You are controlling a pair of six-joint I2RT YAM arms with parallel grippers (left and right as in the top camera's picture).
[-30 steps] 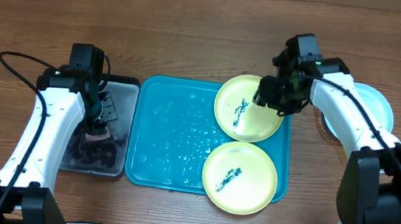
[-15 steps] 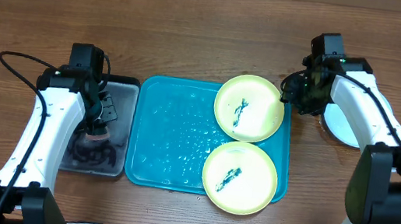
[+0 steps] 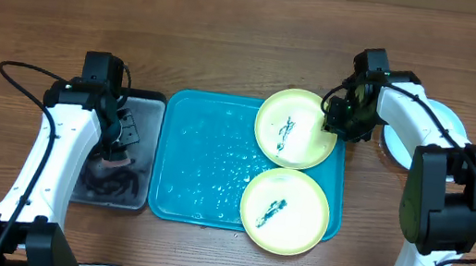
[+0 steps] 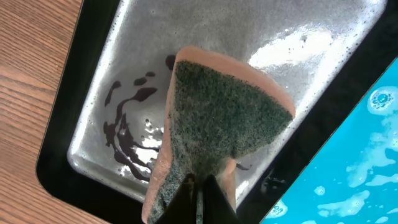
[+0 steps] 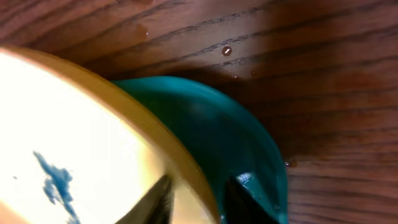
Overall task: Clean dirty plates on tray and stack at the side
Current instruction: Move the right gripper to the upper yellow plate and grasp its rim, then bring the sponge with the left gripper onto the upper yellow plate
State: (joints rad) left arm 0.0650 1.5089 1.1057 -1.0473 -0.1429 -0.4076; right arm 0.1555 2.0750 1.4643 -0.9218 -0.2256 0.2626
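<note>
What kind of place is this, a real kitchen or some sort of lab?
Most likely a robotics lab bench staged for dishwashing, not a kitchen: two robot arms at a wooden table, smeared plates on a wet turquoise tray, and a sponge over a black tray.

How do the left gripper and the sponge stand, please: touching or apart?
Touching. The left wrist view shows the sponge pinched in the shut left gripper.

Robotics lab bench, this: white left arm (image 3: 48, 153) and right arm (image 3: 409, 110) flanking a wood-grain tabletop (image 3: 232, 39), black cable (image 3: 2, 70) trailing loose, blue tray (image 3: 205, 166) set between them.
</note>
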